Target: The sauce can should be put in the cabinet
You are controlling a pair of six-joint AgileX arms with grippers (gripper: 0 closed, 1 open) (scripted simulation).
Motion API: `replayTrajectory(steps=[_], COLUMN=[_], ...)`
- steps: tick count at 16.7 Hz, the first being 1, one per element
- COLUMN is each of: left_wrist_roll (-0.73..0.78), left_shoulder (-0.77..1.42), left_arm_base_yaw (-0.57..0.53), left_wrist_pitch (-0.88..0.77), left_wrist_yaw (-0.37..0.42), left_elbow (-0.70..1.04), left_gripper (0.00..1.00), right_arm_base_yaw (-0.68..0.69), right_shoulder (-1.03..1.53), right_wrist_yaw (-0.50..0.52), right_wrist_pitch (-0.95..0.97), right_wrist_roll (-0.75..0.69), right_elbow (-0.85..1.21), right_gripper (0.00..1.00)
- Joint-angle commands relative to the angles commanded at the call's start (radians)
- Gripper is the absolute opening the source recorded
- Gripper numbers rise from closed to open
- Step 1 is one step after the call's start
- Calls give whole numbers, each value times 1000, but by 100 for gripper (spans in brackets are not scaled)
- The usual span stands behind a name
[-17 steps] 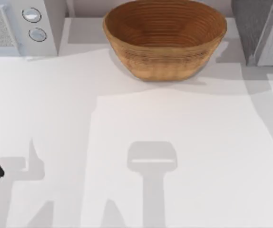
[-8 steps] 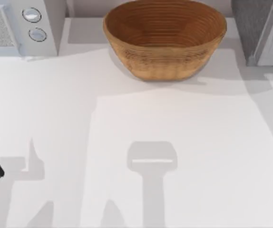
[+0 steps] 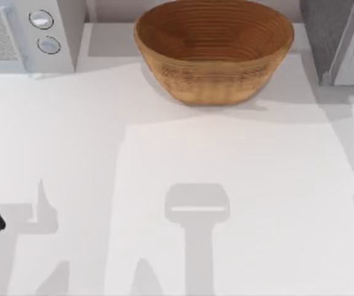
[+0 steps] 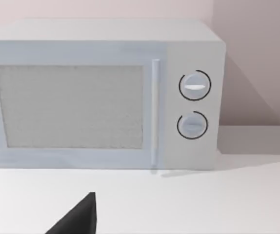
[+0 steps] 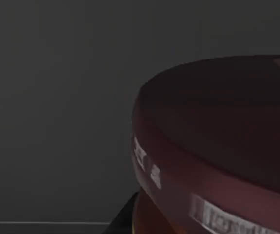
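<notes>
At table's back: one basket [image 3: 214, 52] | one cabinet [image 3: 343, 40] | one sauce can [image 5: 218, 146] | hands' grip: cannot tell

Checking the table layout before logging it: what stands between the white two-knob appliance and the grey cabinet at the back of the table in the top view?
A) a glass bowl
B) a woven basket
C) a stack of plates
B: the brown woven basket sits between the appliance and the cabinet.

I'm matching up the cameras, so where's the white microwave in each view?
Top view: microwave in the upper left corner, cut by the edge.
Left wrist view: microwave front-on, across the middle.
Right wrist view: sauce can, maroon top, close up, dim surroundings.
Shared landmark: its two round knobs, top and left wrist views.
</notes>
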Motion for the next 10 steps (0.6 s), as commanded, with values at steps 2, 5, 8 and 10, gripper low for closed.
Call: replayTrajectory(steps=[2, 5, 8, 10], left_wrist_roll=[0, 0, 0, 0], left_shoulder=[0, 0, 0, 0], left_arm_base_yaw=[0, 0, 0, 0], left_wrist_pitch=[0, 0, 0, 0], left_wrist_yaw=[0, 0, 0, 0], left_elbow=[0, 0, 0, 0], left_gripper=[100, 100, 100, 100], right_arm_base_yaw=[-8, -23, -27, -27], right_shoulder=[49, 128, 140, 140], right_wrist_yaw=[-6, -18, -21, -21], right_wrist_pitch=[7, 21, 26, 26], right_wrist_roll=[-1, -1, -1, -1], right_elbow=[41, 103, 116, 116], right_gripper=[0, 0, 0, 0])
